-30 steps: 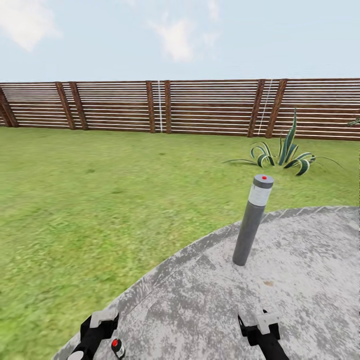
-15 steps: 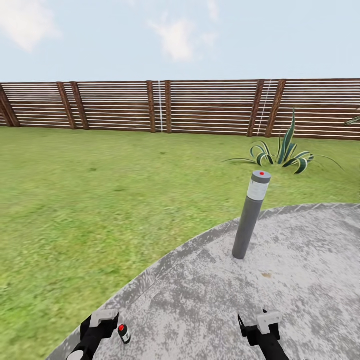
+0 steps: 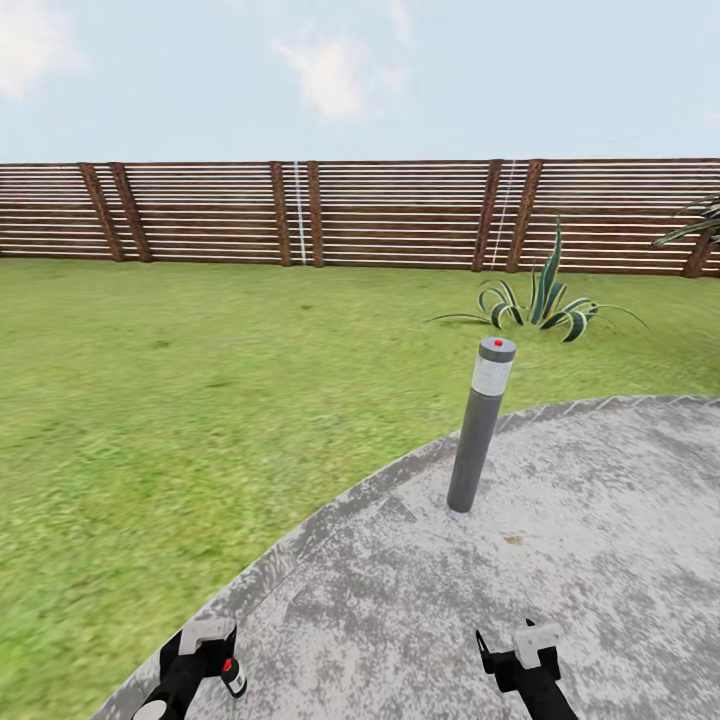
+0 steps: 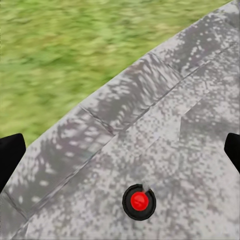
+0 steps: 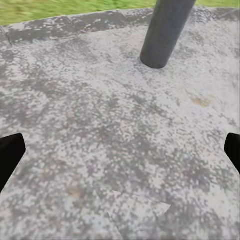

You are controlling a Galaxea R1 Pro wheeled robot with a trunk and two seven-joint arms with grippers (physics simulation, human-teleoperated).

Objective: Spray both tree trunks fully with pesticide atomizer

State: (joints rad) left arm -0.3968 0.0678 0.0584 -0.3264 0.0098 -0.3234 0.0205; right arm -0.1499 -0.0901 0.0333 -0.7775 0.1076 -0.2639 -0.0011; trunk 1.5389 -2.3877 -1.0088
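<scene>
The pesticide atomizer (image 3: 232,676) is a small dark bottle with a red top, standing on the grey stone patio (image 3: 560,560) beside my left gripper (image 3: 203,636). Seen from above in the left wrist view, the atomizer (image 4: 139,201) lies below the gap of my open left gripper (image 4: 120,155), with both black fingertips wide apart at the frame edges. My right gripper (image 3: 530,640) hovers over bare stone, and the right wrist view shows this gripper (image 5: 120,152) open with nothing between its fingers. Both trees and their trunks are out of view.
A dark grey bollard light (image 3: 478,430) with a red dot on top stands on the patio ahead of my right arm; its base (image 5: 162,35) appears in the right wrist view. Green lawn (image 3: 200,380) spreads left and ahead to a brown slat fence (image 3: 400,212). A spiky striped plant (image 3: 545,300) grows near the fence.
The whole head view has shifted left and the bollard looks a little farther, so the camera moved. The atomizer now sits nearer my left gripper. Both grippers stay open.
</scene>
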